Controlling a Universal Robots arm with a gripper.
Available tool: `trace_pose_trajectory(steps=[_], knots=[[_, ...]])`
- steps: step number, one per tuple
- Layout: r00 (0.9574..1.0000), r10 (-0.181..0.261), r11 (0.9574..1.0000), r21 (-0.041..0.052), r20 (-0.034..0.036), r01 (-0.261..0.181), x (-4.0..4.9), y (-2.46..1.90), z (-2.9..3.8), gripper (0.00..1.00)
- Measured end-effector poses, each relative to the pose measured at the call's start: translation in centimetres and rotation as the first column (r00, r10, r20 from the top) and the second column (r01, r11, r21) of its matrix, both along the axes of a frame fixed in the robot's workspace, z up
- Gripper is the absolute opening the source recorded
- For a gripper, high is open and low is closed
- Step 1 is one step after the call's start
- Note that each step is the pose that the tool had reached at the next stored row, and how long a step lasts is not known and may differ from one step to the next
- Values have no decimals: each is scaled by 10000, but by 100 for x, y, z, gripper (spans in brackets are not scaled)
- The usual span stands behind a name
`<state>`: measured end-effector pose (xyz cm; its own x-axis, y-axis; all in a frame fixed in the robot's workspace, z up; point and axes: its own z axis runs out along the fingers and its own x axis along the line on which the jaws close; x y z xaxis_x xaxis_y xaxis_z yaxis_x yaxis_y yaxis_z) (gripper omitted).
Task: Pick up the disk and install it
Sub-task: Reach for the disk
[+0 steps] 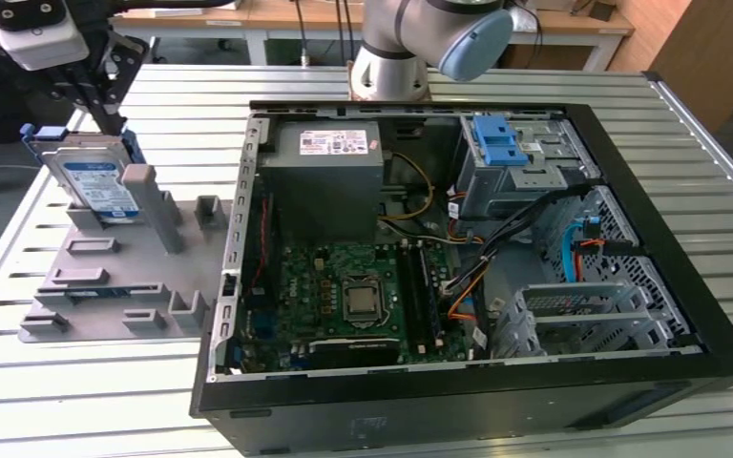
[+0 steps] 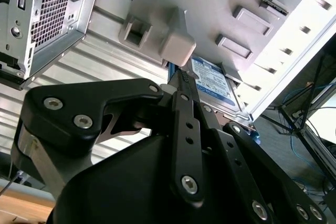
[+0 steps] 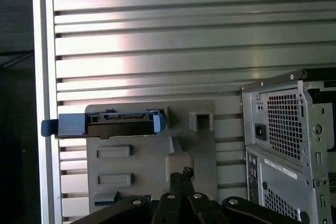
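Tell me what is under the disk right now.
The disk stands on edge in a slot of the grey holder plate, which lies on the slatted metal table. A grey post covers its lower corner, so how it seats is hidden.

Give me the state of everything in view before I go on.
Disk: standing on edge in the grey fixture, not gripped.
Tool: shut, holding nothing, close to the disk.
Computer case: lying flat, side open, internals exposed.
Blue bracket: seated inside the case.
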<state>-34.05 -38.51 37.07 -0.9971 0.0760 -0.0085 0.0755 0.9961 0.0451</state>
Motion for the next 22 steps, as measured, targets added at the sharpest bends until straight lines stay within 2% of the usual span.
trace_pose_trajectory(steps=[3,6,7,8,10,22], knots=[[10000,0,10000,0,0,0,-28,0,0,11],[10000,0,10000,0,-3,0,-93,3,-1,11],[9999,0,10000,0,-141,0,-221,18,-10,11],[9999,1,10000,0,-172,-1,-250,27,-14,11],[9998,0,10000,0,-182,0,-300,48,-20,11],[9998,0,10000,0,-185,0,-333,54,-25,11]])
